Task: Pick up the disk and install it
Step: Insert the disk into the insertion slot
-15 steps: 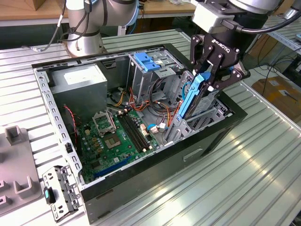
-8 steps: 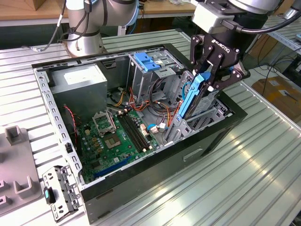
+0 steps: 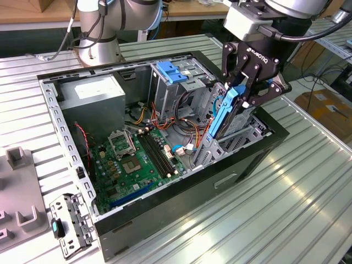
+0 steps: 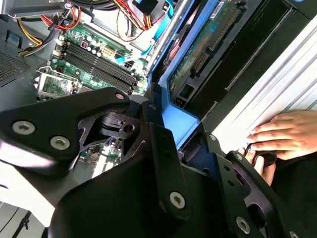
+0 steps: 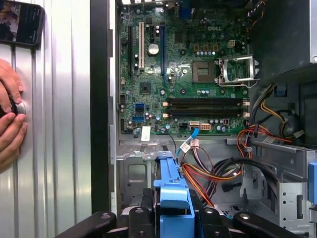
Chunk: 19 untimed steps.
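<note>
The disk (image 3: 222, 113), a drive with blue side rails, stands steeply tilted on edge over the drive bay (image 3: 245, 132) at the open computer case's end on the exterior view's right. My gripper (image 3: 242, 94) is shut on its upper end, fingers on either side. In the second wrist view the disk's green circuit board (image 4: 198, 49) and blue rail (image 4: 181, 121) run away from the gripper (image 4: 181, 136) into the case. In the first wrist view the blue rail (image 5: 173, 191) sits between the gripper's black fingers (image 5: 141, 218). The disk's lower end is hidden in the bay.
The open case (image 3: 49, 104) holds a green motherboard (image 3: 137, 159), a grey power-supply box (image 3: 93, 93), a drive cage topped by a blue bracket (image 3: 175, 72), and loose cables (image 3: 184, 129). A person's hand (image 4: 287, 131) rests on the ribbed table beside the case, near a phone (image 5: 20, 22).
</note>
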### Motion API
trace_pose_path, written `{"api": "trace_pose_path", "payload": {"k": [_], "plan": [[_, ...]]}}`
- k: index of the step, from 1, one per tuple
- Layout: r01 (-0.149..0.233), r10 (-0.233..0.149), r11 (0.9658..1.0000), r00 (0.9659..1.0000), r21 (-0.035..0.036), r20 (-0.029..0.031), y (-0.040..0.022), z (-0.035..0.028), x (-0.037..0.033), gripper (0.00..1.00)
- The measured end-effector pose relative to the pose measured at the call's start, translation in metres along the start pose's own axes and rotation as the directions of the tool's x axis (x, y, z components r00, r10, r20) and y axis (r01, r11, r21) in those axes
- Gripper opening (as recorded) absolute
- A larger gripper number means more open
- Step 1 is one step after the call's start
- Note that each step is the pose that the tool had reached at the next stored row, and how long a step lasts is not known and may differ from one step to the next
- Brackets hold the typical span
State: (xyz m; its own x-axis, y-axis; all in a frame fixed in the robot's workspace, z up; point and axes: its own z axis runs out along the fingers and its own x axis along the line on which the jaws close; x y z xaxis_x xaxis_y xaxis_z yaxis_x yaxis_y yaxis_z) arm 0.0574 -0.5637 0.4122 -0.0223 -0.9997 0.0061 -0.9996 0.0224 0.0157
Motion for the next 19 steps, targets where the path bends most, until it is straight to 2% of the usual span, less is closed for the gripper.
{"api": "trace_pose_path", "payload": {"k": [2, 19], "plan": [[0.000, 0.000, 1.0000, 1.0000, -0.0001, -0.0001, 0.0000, 0.0022, 0.0000, 0.37], [0.000, 0.000, 1.0000, 1.0000, 0.0000, -0.0016, -0.0005, 0.0331, -0.0002, 0.37]]}}
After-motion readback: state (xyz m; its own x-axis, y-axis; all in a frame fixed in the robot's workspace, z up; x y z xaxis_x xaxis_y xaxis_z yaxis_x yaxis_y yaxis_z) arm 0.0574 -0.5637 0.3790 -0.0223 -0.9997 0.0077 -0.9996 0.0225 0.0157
